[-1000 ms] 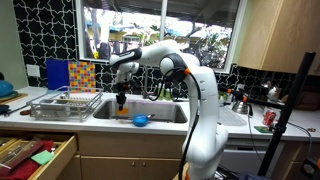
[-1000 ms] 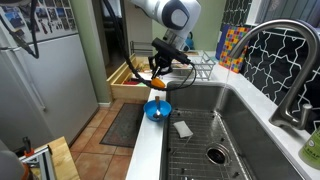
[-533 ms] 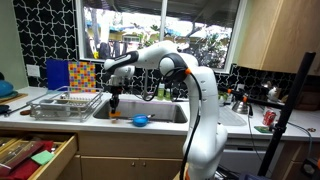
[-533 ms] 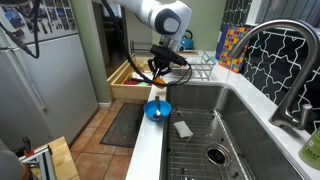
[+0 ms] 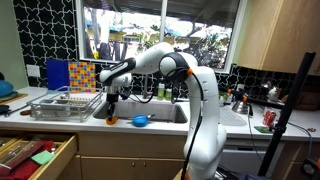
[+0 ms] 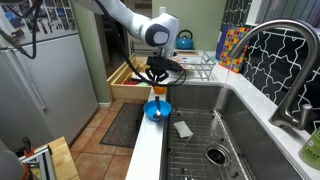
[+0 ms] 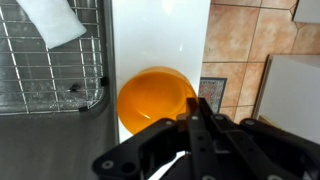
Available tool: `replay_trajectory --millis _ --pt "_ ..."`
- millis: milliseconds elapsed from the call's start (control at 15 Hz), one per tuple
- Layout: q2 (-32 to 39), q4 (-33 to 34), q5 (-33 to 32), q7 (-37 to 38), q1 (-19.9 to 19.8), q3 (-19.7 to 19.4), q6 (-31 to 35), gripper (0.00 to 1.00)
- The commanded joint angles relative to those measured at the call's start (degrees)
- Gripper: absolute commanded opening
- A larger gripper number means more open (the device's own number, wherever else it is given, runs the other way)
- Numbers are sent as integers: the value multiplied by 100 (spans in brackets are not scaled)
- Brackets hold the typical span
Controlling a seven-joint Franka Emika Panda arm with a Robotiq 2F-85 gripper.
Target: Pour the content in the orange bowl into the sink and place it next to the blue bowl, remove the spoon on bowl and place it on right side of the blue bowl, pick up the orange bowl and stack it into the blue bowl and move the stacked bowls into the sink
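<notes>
The gripper (image 7: pixel 197 108) is closed on the rim of the orange bowl (image 7: pixel 153 97), its jaws pressed together on the edge nearest the camera in the wrist view. The bowl is upright over the pale counter strip (image 7: pixel 160 30) along the front edge of the sink (image 6: pixel 215 105), outside the basin. I cannot tell whether it rests on the strip or hangs just above it. In an exterior view the blue bowl (image 6: pixel 158 110) stands on the same strip, just beside the orange one. Inside the sink lie a wire grid (image 7: pixel 50 70) and a white cloth (image 7: pixel 52 20). A dish rack (image 5: pixel 65 103) stands beside the sink.
</notes>
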Motion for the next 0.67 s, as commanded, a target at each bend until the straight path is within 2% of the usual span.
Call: replay_trajectory --millis 0,67,200,600 --pt "-385 -584 -234 -30 71 27 462 5" --pt "-464 -637 -213 -8 75 33 427 30" --pt "-641 -728 -170 -35 75 38 304 33" --pt "-1067 -905 -353 -46 79 -62 281 77"
